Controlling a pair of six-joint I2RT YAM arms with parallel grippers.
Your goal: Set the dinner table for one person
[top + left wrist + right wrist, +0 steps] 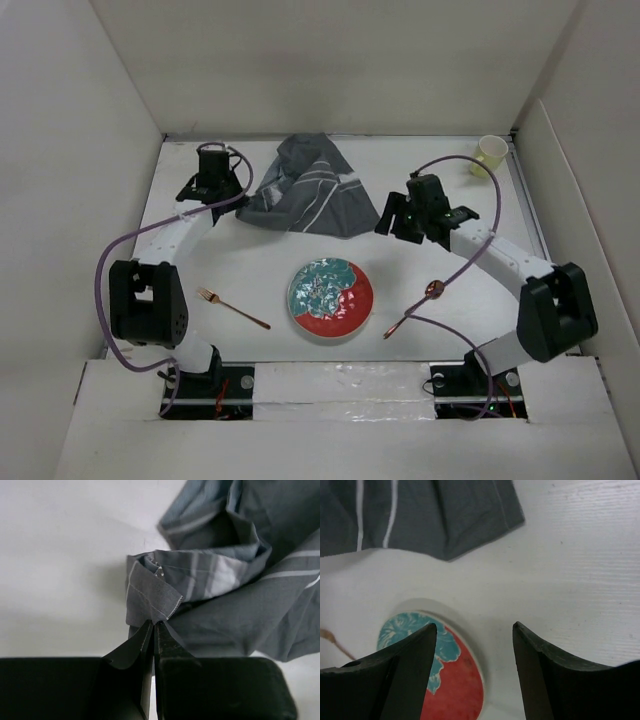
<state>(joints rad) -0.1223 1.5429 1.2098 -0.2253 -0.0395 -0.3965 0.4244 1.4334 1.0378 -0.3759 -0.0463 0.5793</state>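
I see the white surface [250, 270] from above, edged by white panels and carrying everything. A round red and teal plate [330, 298] sits near its front middle. Left of the plate lies a copper fork [232, 308]; right of the plate lies a matching spoon [412, 312]. Behind the plate, a dark grey striped placemat [305, 190] sits crumpled in a heap. Far behind and right of the plate stands a pale yellow cup [489, 153]. My left end effector [153, 625], behind and left of the plate, is pinched tight on a folded corner of the placemat. My right end effector [474, 626], behind and right of the plate, is spread wide and holds nothing.
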